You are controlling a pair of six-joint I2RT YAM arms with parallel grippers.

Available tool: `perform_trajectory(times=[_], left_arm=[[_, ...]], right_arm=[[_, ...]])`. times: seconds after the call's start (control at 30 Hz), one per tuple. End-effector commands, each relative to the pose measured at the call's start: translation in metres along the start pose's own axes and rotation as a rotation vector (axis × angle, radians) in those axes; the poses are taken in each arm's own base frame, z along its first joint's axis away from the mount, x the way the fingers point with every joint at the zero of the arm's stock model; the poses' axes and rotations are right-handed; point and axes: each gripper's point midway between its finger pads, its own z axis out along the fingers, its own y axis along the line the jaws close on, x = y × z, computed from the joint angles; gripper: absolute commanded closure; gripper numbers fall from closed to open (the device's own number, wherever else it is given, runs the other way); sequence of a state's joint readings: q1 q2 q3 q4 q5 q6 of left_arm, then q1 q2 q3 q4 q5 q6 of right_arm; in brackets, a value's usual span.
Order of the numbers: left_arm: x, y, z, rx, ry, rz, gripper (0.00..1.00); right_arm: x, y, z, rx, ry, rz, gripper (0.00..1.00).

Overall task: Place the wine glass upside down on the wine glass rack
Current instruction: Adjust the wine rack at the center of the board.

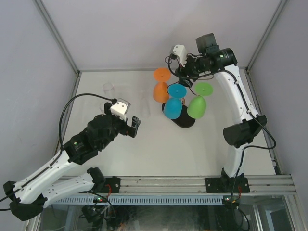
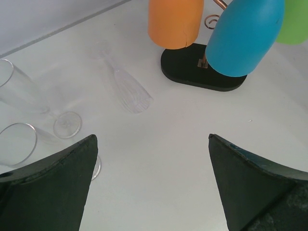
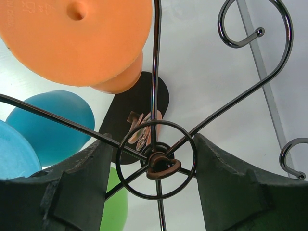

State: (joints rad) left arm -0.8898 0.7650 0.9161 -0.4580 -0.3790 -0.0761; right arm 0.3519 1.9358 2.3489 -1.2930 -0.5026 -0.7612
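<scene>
Your left gripper (image 2: 151, 139), wide open and empty, is nearer the wine glass (image 2: 127, 89) lying just ahead, long axis toward the far edge of the table (image 2: 159, 159) (right gripper (image 3: 153, 139) straddles the wine glass rack (image 2: 187, 67), grip unclear).

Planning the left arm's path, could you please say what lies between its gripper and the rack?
Left wrist view: bare table up to the rack's black base; a clear glass lies leftward.

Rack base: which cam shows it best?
Left wrist: the black oval base shows nearly whole on the table. Top external gives a sliver under the glasses; right wrist a patch behind the wire arms.
</scene>
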Motion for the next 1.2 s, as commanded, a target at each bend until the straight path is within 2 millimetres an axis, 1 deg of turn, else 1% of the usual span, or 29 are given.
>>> perform_trajectory(times=[0.0, 0.13, 0.2, 0.33, 0.5, 0.77, 0.97, 1.17], left_arm=[[0.0, 0.001, 0.001, 0.003, -0.014, 0.008, 0.0], [0.0, 0.001, 0.001, 0.003, -0.012, 0.008, 0.0], [0.0, 0.0, 0.001, 0.003, -0.011, 0.007, 0.0], [0.001, 0.0, 0.002, 0.003, -0.009, 0.007, 0.0], [0.001, 0.001, 0.002, -0.002, -0.008, 0.007, 0.0], [0.001, 0.001, 0.002, -0.002, -0.006, 0.007, 0.0], [0.001, 0.0, 0.002, 0.002, -0.004, 0.007, 0.0], [0.002, 0.0, 0.003, 0.002, -0.002, 0.007, 0.0]], right_arm=[[-0.01, -0.006, -0.012, 0.115, -0.01, 0.07, 1.0], [-0.013, -0.006, -0.016, 0.137, -0.024, 0.133, 1.0], [-0.014, -0.004, -0.016, 0.137, -0.026, 0.157, 1.0], [-0.01, -0.004, -0.01, 0.152, -0.006, 0.218, 1.0], [-0.006, -0.007, -0.004, 0.186, 0.011, 0.317, 1.0], [-0.012, -0.014, -0.006, 0.256, -0.02, 0.494, 1.0], [-0.012, -0.017, -0.004, 0.306, -0.007, 0.564, 1.0], [-0.014, -0.02, -0.002, 0.4, 0.021, 0.622, 1.0]])
